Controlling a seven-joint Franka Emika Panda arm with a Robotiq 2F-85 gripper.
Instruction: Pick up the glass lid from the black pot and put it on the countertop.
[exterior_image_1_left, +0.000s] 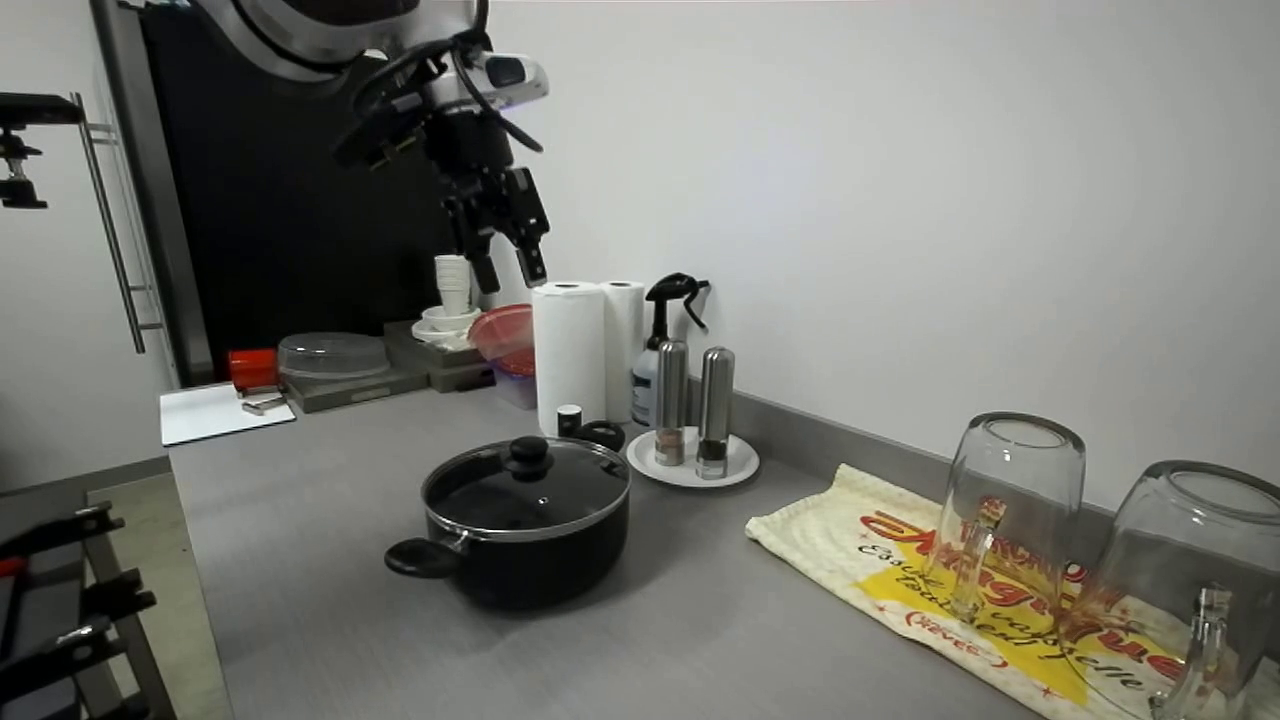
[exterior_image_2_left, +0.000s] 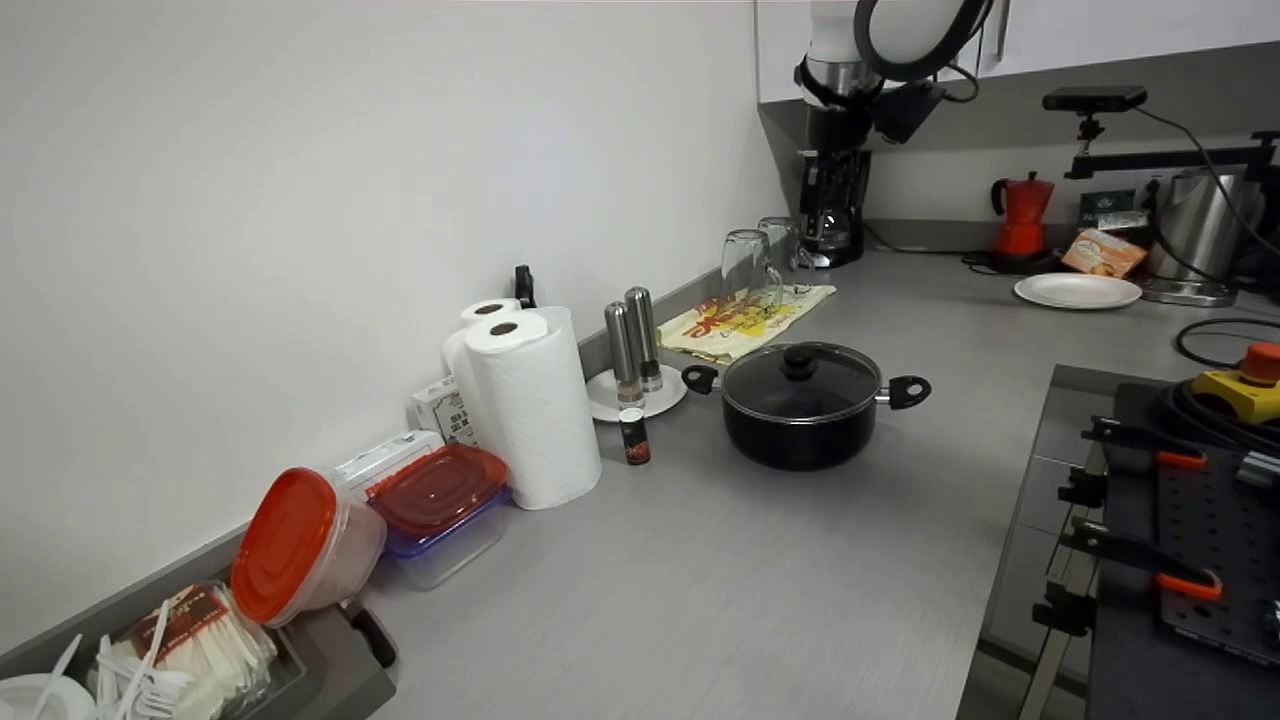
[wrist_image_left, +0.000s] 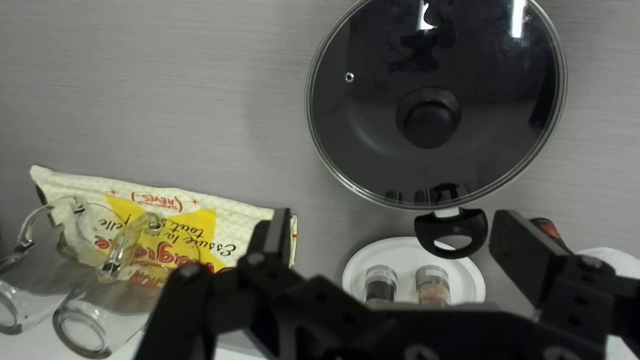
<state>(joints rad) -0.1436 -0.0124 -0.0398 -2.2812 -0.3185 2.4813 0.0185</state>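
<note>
Lid (wrist_image_left: 431, 107) runs past the wrist view's top edge, the hand (wrist_image_left: 392, 232) spread wide.

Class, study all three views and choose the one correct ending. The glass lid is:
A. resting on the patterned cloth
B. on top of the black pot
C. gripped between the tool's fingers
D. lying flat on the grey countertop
B: in both exterior views the glass lid covers the black pot, while the tool hangs open, apart from it.
</note>
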